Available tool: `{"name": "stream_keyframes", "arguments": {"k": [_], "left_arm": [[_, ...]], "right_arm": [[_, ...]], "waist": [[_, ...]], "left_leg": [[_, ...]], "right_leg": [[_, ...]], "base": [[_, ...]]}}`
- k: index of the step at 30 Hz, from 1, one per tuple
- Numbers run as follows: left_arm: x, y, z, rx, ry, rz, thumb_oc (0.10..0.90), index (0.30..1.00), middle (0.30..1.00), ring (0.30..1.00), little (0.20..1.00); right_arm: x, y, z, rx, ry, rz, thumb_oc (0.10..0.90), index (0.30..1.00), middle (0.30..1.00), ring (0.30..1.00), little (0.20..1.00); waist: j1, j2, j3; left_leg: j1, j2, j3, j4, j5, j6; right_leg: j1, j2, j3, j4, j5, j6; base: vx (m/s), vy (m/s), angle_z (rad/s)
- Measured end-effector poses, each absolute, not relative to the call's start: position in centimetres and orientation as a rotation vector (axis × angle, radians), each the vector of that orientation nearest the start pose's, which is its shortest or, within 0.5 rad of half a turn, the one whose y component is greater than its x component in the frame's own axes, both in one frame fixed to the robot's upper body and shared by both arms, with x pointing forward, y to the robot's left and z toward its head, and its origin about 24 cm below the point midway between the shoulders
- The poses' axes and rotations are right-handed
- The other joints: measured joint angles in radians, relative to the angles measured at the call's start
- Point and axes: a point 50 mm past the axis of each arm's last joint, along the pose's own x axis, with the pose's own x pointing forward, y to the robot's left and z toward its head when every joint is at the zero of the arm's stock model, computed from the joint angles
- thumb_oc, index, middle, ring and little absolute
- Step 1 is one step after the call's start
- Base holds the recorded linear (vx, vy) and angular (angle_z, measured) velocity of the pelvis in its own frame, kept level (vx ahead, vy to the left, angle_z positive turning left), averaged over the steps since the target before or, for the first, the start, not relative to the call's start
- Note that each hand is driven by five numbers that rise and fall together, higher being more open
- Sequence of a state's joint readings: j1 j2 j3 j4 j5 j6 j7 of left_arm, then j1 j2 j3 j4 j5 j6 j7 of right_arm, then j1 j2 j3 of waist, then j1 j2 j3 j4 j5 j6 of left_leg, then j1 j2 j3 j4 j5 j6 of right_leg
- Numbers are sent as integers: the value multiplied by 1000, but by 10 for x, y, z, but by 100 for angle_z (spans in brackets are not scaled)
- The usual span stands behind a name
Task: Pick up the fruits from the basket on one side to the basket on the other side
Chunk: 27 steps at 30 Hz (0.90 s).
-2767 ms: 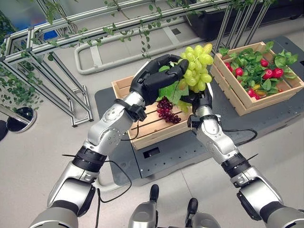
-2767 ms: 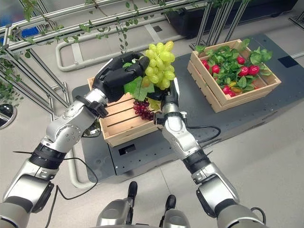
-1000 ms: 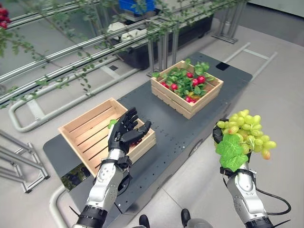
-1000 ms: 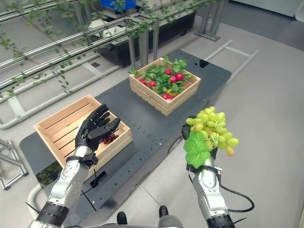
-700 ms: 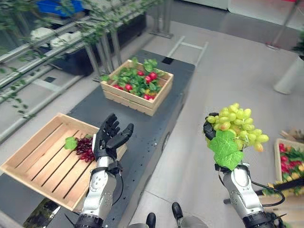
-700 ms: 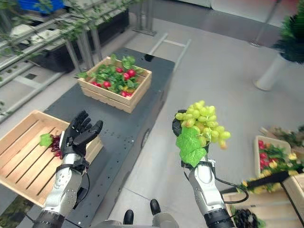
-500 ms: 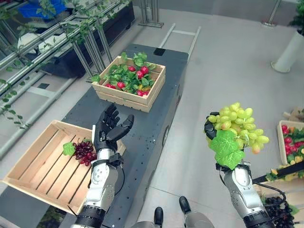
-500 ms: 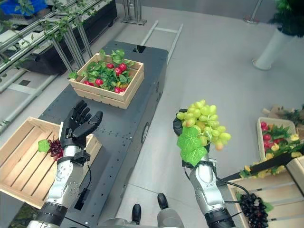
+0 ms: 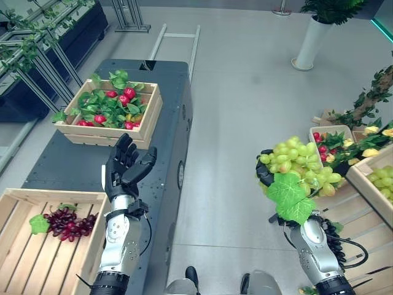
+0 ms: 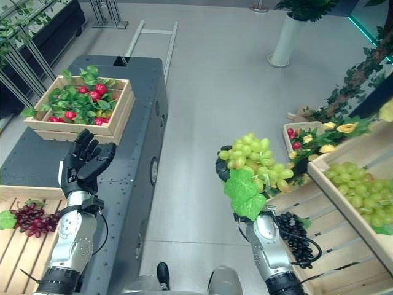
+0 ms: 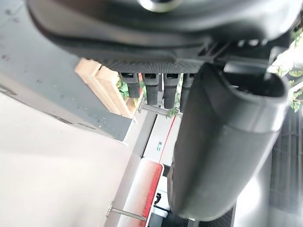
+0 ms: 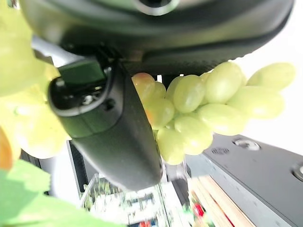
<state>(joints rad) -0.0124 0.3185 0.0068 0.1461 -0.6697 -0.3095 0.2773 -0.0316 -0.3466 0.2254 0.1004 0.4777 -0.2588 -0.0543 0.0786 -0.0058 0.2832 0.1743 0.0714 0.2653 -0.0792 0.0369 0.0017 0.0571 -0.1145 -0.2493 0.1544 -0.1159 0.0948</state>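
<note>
My right hand is shut on a bunch of green grapes with a big green leaf, held up above the floor beside the right-hand crates. In the right wrist view the thumb presses against the grapes. My left hand is raised over the dark platform, open and holding nothing, its fingers straight. A bunch of purple grapes lies in the wooden crate at lower left.
A second crate of red fruits and leaves stands farther back on the platform. At the right are wooden crates: one holds green grapes, and dark grapes lie lower down. A potted plant stands on the floor behind.
2.8 s ago both hands held the green bunch over the left crate. The left hand has let go and opened. The camera has swung right with the right hand still carrying the bunch.
</note>
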Motion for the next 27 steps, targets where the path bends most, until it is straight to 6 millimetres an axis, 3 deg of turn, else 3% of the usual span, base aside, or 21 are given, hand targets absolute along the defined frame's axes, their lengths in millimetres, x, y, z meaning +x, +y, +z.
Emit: {"name": "stream_keyframes", "arguments": {"k": [1,3,7,13,16,20,23,27], "left_arm": [[245,243,43,-390,-121,415,800,900,900,900,900],[248,234,41,-436,-102,404,800,900,900,900,900],[258,205,40,-513,-85,357,800,900,900,900,900],[253,203,30,-514,-17,369,800,900,900,900,900],[246,203,20,-502,47,374,800,900,900,900,900],[232,206,1,-367,136,354,800,900,900,900,900],[233,210,-9,-158,193,311,800,900,900,900,900],[224,219,-21,-95,241,316,800,900,900,900,900]], "right_arm": [[256,-167,44,124,-80,158,400,300,300,300,300],[256,-166,42,91,-46,214,400,300,300,300,300],[256,-169,38,51,8,269,400,300,300,300,300],[249,-162,29,58,83,423,400,300,300,300,300],[246,-159,24,60,118,474,400,300,300,300,300],[243,-162,31,33,110,532,400,300,300,300,300],[240,-165,33,19,111,550,400,300,300,300,300],[229,-170,35,81,103,553,400,300,300,300,300]], "waist": [[-2,9,-8],[-14,11,-15],[-47,6,-21],[-50,10,-60],[-29,16,-83],[-30,22,-89],[-72,10,-97],[-99,-8,-106]], "left_leg": [[-8,25,-19,-1,2,-3],[-21,41,-44,-9,12,-18],[-42,52,-77,-9,27,-41],[-46,42,-100,-9,24,-64],[-50,28,-177,-6,16,-60],[-63,-5,-239,35,-28,-45],[-46,-38,-217,-11,-5,-20],[-34,-50,-170,-17,-15,-1]], "right_leg": [[29,42,18,-104,60,-23],[44,72,25,-177,104,-40],[56,98,23,-244,145,-53],[51,88,25,-244,150,-44],[36,77,51,-244,157,-33],[-6,56,189,-239,183,-5],[-21,27,212,-241,204,17],[-32,12,237,-241,208,23]], "base": [[-143,-126,-74],[-116,-179,-34],[-38,-168,5],[-7,-65,0],[-32,59,-22],[-62,226,-54],[-28,208,-39],[17,157,-32]]}}
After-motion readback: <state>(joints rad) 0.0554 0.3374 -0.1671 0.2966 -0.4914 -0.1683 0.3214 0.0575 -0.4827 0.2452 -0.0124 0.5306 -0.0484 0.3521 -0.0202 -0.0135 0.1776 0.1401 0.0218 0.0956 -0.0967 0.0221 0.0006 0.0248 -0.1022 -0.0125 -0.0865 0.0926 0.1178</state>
